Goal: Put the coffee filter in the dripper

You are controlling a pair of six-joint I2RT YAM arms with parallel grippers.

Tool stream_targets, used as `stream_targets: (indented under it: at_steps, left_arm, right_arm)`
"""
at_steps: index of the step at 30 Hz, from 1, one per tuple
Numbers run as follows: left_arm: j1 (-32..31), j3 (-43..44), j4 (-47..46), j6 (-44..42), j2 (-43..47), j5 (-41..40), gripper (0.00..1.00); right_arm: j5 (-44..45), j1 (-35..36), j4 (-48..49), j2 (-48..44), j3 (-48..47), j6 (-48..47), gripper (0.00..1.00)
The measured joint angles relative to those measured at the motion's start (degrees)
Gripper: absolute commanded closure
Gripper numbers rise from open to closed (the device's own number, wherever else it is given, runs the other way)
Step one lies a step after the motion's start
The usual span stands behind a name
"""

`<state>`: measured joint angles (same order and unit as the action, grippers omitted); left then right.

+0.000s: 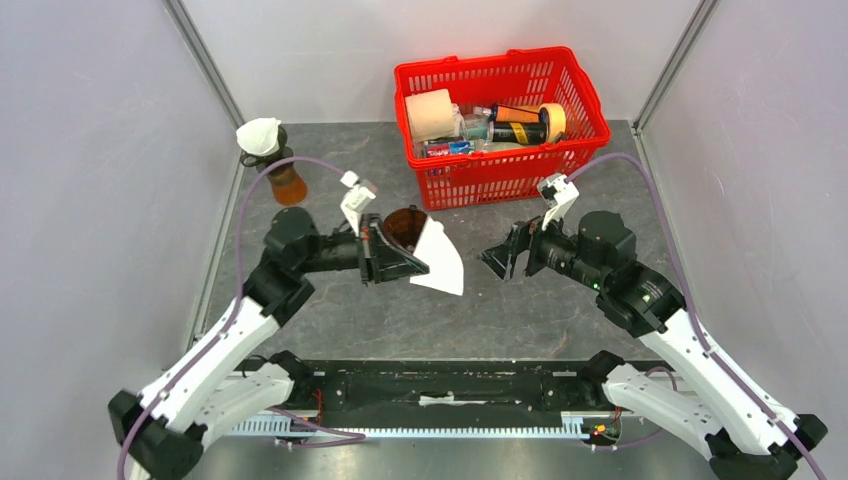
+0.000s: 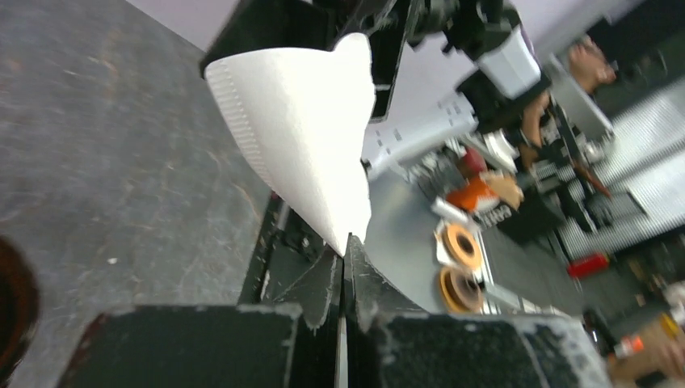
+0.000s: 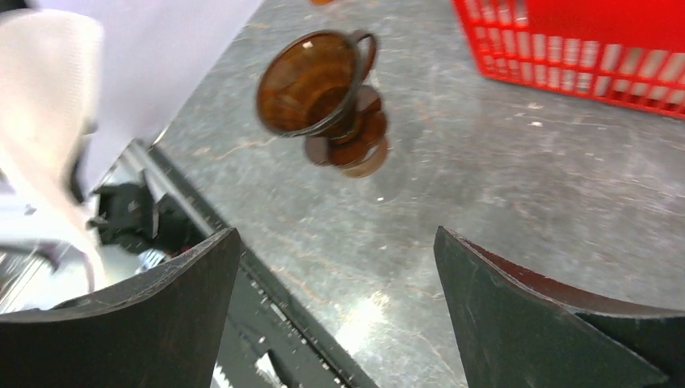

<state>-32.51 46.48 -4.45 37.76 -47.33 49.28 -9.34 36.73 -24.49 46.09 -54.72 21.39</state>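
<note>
Gripped at one edge by the closed left pincer (image 2: 346,250) beside the dripper (image 3: 311,81), the flat coffee filter (image 2: 307,129) could be crumpled on its rim; the empty right pincer (image 3: 335,242) is held wide.

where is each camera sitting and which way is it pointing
Top external: above and behind the bases, looking down at the table; left arm and right arm show, left end effector pinching the coffee filter near the dripper, red basket behind.
Left wrist: on the left wrist, looking along its shut fingers at the filter.
Right wrist: on the right wrist, looking through the open right end effector down at the dripper.
Shared: top and right wrist both show dripper, filter and basket.
</note>
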Motion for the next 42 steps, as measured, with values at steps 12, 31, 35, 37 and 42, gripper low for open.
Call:
stream_targets:
  at_steps: [12,31,35,37,42]
  left_arm:
    - [-4.3,-0.5,-5.7,-10.5,-7.7,10.9,0.98]
    - [-4.9,-0.5,-6.3,-13.8,-10.3,9.9,0.98]
    - [-4.9,-0.5,-6.3,-13.9,-10.4,9.7,0.98]
    - [-4.9,-0.5,-6.3,-13.9,-10.4,9.7,0.98]
    - [-4.9,-0.5,-6.3,-14.3,-10.4,9.6,0.98]
  right_arm:
    - [-16.4,0.0,3.0,-8.3,5.5,-2.0,0.03]
    - [-29.1,0.0,9.6,-3.1,5.6,-2.3,0.03]
    - [-29.8,0.0,12.3,-2.5,5.6,-0.7,0.03]
    - [-29.7,0.0,13.6,-1.5,5.6,0.2,0.03]
    - [-29.0,0.0,13.6,2.3,5.6,1.5,0.05]
